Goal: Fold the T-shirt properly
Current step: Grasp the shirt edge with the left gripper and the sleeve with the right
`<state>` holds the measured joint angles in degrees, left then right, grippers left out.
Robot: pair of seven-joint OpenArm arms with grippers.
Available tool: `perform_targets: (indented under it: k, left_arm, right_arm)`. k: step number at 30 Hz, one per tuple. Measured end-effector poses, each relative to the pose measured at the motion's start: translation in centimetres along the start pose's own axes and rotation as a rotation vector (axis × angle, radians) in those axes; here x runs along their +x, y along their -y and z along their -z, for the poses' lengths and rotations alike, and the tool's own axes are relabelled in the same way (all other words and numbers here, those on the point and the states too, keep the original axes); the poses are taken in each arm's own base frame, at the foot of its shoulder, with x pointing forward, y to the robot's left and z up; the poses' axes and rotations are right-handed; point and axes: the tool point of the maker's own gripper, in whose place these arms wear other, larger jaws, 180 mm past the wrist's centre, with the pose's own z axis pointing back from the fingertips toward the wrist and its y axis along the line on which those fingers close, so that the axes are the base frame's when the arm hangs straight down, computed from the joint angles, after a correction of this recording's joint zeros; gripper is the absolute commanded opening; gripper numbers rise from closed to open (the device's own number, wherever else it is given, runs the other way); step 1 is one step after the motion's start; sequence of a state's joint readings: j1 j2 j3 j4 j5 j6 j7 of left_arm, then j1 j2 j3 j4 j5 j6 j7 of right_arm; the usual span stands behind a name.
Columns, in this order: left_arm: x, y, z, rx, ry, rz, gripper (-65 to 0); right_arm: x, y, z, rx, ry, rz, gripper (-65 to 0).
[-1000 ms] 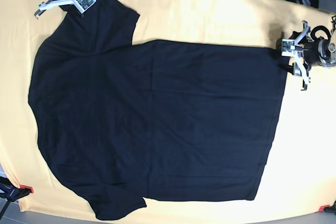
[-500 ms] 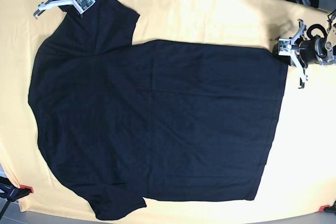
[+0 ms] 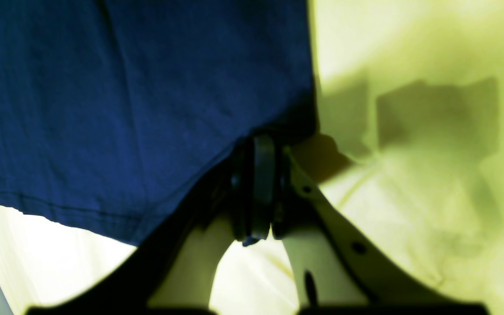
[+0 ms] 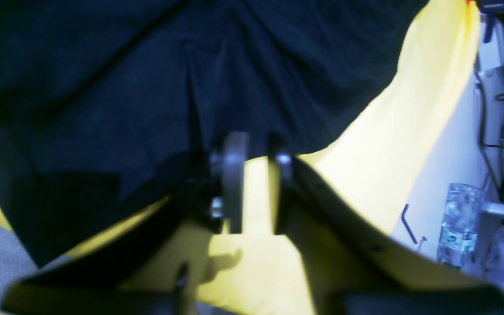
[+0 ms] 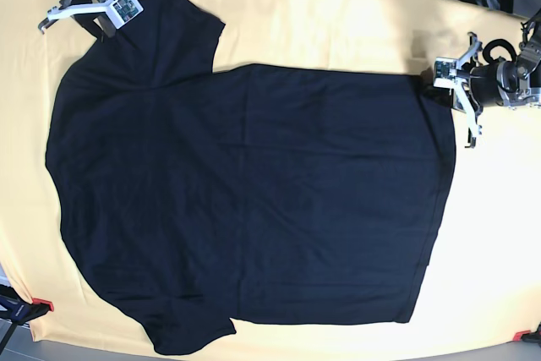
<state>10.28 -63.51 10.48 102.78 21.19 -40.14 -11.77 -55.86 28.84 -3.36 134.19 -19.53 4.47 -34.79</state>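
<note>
**At the hem corner: one gripper clamped, the other parted**

Ahead of both grippers, the plain black short-sleeved cotton T-shirt (image 5: 245, 200) lies spread flat on the yellow cloth-covered table (image 5: 338, 27), its sleeves toward the right arm's side and its bottom hem toward the left arm's side.

The left gripper (image 3: 258, 192) sits at the hem corner of the shirt. In its wrist view the dark pads are pressed together with no gap between them, and the fabric edge runs down into the pads and bunches there, so the jaws are clamped on the cloth. The stitched hem (image 3: 68, 214) stretches away to one side of the fingers, with bare table on the other side.

The right gripper (image 4: 256, 192) rests at the sleeve end of the shirt. Its two fingers stand apart with yellow table showing through the gap; the sleeve fabric (image 4: 190, 87) lies just beyond the fingertips and beside one finger, and nothing sits between the pads. A clear plastic bottle (image 4: 457, 223) stands off the table's edge.
</note>
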Motion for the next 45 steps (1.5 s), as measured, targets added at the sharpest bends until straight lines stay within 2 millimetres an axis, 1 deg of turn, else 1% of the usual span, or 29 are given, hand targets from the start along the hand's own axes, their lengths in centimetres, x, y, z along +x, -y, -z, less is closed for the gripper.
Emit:
perform_targets:
  k: [1,3,8,9,10,12,13,16,18,20,22,24,27,32,39,42,45]
  left_arm:
    - [0.0,0.0,0.0,0.001,-0.002,-0.005,-65.0]
    - [-0.2,0.0,0.0,0.001,-0.014,-0.005,-65.0]
    - [-1.0,0.0,0.0,0.001,-0.054,-0.007,-65.0]
    - [-1.1,0.0,0.0,0.000,-0.061,-0.007,-65.0]
    - [-1.1,0.0,0.0,0.000,-0.060,-0.007,-65.0]
    - [-1.1,0.0,-0.1,0.000,-0.060,-0.006,-65.0]
    - [-1.1,0.0,-0.1,-0.001,-0.061,-0.006,-65.0]
    - [-1.1,0.0,-0.1,0.000,-0.061,-0.006,-65.0]
    - [-1.1,-0.1,-0.1,0.001,-0.061,-0.006,-65.0]
    - [-1.1,-0.1,-0.1,0.002,-0.062,-0.004,-65.0]
    - [-1.1,-0.1,-0.2,0.001,-0.063,-0.004,-65.0]
    - [-1.1,-0.1,-0.2,0.002,-0.059,-0.008,-65.0]
    - [-1.0,-0.1,-0.2,0.002,-0.055,-0.011,-65.0]
    - [-1.0,-0.1,-0.2,0.002,-0.055,-0.011,-65.0]
    - [-1.0,-0.1,-0.2,0.002,-0.055,-0.011,-65.0]
    - [-1.0,-0.1,-0.2,0.002,-0.055,-0.011,-65.0]
    - [-1.0,-0.1,-0.2,0.002,-0.056,-0.011,-65.0]
  right_arm:
    - [-0.1,-0.2,0.0,0.019,-0.005,0.004,-43.1]
    - [-0.4,-0.2,0.1,0.040,-0.012,0.002,-42.3]
    - [-0.1,1.4,0.3,0.013,0.024,0.051,-42.3]
    - [0.1,1.2,0.3,0.034,0.038,0.067,-42.3]
    - [0.3,0.5,0.4,0.076,0.050,0.065,-42.3]
    - [0.2,-0.8,1.2,0.145,0.052,0.084,-42.3]
    - [0.2,-0.9,1.6,0.154,0.055,0.105,-42.3]
    - [0.1,-0.3,2.6,0.140,0.056,0.119,-42.3]
    - [-0.5,-0.5,3.2,0.149,0.038,0.134,-42.3]
    - [-1.7,-0.9,3.9,0.161,0.007,0.137,-42.2]
    - [-2.6,-1.7,4.5,0.199,-0.015,0.143,-42.2]
    - [-2.9,-2.6,4.7,0.242,-0.017,0.149,-42.2]
    - [-3.5,-2.8,5.0,0.248,-0.028,0.159,-42.2]
    - [-3.5,-2.4,5.3,0.228,-0.027,0.159,-42.3]
    - [-4.2,0.4,5.8,0.064,-0.051,0.151,-42.3]
    - [-5.3,2.2,6.0,-0.034,-0.108,0.142,-42.3]
    - [-5.2,3.4,6.3,-0.082,-0.115,0.134,-42.3]
